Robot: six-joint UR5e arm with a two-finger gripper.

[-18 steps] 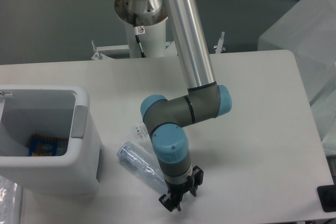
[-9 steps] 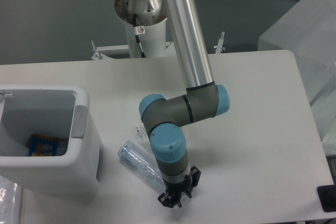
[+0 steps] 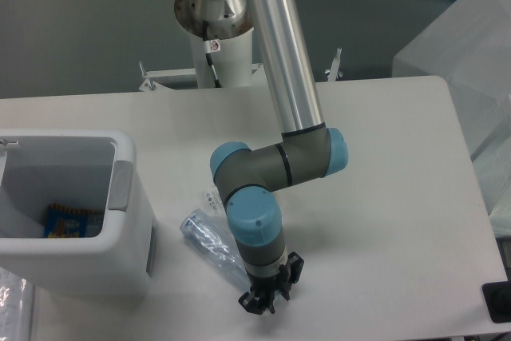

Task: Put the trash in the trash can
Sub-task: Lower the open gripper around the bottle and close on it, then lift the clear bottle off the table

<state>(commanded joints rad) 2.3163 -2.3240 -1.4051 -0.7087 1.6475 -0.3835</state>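
Note:
The clear plastic bottle (image 3: 209, 241) lies on its side on the white table, slanting from beside the trash can toward the front. Its lower end is hidden behind my wrist. My gripper (image 3: 269, 291) points down at the table just right of that end, and its black fingers look spread apart with nothing between them. A small crumpled clear wrapper (image 3: 211, 197) lies just behind the bottle, partly covered by my arm. The white trash can (image 3: 120, 239) stands at the left edge, with its grey handle patch facing the bottle.
A blue and yellow packet (image 3: 67, 221) lies inside the trash can. A frosted translucent box (image 3: 467, 61) stands off the table's right side. A black object (image 3: 498, 301) sits at the lower right corner, and clear plastic (image 3: 11, 301) shows at the lower left.
My wrist and gripper have shifted slightly left, closer to the bottle's lower end. The bottle, wrapper and trash can have stayed in place.

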